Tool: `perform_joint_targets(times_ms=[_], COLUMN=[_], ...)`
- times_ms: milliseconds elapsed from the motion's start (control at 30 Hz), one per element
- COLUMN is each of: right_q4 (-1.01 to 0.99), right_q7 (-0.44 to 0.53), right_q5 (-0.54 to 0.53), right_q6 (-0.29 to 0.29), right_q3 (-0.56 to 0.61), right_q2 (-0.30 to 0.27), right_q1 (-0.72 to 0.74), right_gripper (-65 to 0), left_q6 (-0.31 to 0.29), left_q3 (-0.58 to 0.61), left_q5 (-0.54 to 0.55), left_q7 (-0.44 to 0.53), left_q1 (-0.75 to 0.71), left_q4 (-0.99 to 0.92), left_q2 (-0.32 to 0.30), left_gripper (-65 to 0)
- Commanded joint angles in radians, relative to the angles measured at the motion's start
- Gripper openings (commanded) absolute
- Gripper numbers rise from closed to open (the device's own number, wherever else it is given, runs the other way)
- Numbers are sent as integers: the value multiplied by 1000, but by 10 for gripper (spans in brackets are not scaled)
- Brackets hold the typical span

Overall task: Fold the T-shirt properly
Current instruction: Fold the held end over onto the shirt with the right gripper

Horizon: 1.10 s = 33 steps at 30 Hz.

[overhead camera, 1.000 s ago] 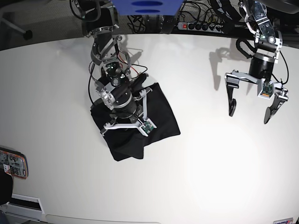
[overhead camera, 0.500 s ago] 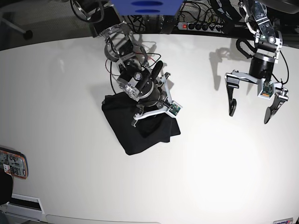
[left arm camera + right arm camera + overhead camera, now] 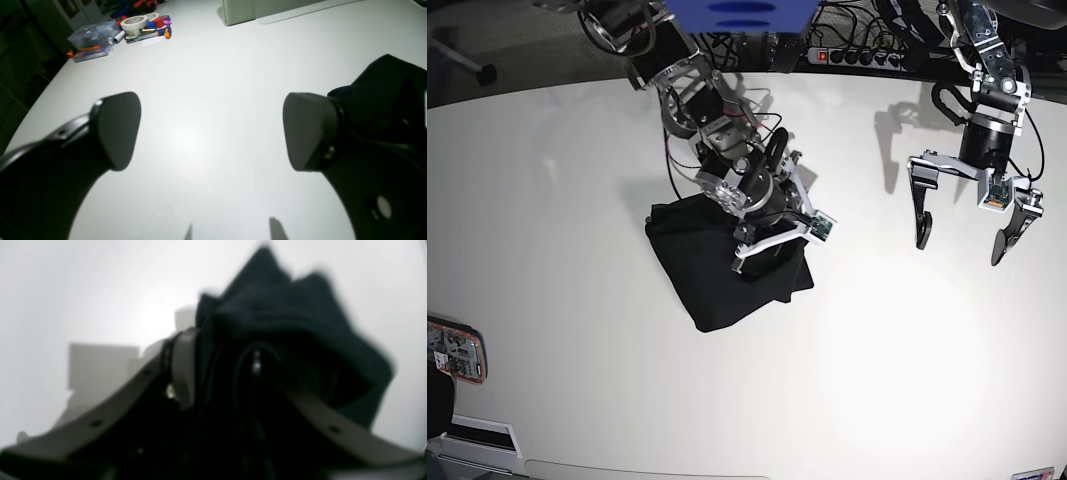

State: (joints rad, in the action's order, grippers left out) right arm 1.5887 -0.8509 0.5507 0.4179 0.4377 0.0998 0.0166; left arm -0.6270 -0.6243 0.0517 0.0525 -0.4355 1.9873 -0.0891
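Cloth position governs the next move: the T-shirt [image 3: 717, 265] lies bunched on the table [image 3: 877, 380], directly under the right gripper [image 3: 772, 245], whose grip state cannot be determined. The left gripper [image 3: 957, 235] hangs spread wide, well clear of the T-shirt. No legible writing is visible.

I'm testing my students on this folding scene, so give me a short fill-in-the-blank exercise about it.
1. The T-shirt is ____ in color.
2. The left gripper hangs over bare table with its jaws ____.
3. The gripper over the shirt is the ____ gripper.
Missing words: black; open; right
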Motion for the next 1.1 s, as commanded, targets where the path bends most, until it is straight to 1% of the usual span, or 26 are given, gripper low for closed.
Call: perform_joint_targets(times_ms=[0, 67, 133, 400, 500, 867, 1033, 1067], right_q4=[20, 20, 20, 26, 29, 154, 207, 207], right_q7=[14, 14, 15, 15, 15, 11, 14, 14], right_q5=[-4, -4, -4, -4, -4, -4, -7, -11], right_q6=[-6, -6, -6, -6, -6, -6, -6, -6], right_q3=[10, 37, 66, 155, 152, 148, 48, 19], right_q2=[8, 8, 8, 8, 8, 8, 8, 8], right_q1=[13, 13, 13, 64, 64, 93, 101, 110], right_gripper=[-425, -395, -380, -377, -377, -376, -376, -376], left_q6=[3, 3, 3, 3, 3, 3, 3, 3], left_q3=[-2, -2, -2, -4, -6, -4, -1, 5], left_q5=[17, 17, 17, 17, 17, 15, 15, 14], left_q7=[30, 30, 30, 30, 30, 30, 28, 14], left_q1=[0, 0, 0, -1, -1, 0, 0, 0], left_q4=[17, 17, 17, 17, 17, 17, 17, 17], left_q2=[-7, -7, -7, -7, -7, -7, -7, -1], left_gripper=[0, 0, 0, 0, 0, 0, 0, 0])
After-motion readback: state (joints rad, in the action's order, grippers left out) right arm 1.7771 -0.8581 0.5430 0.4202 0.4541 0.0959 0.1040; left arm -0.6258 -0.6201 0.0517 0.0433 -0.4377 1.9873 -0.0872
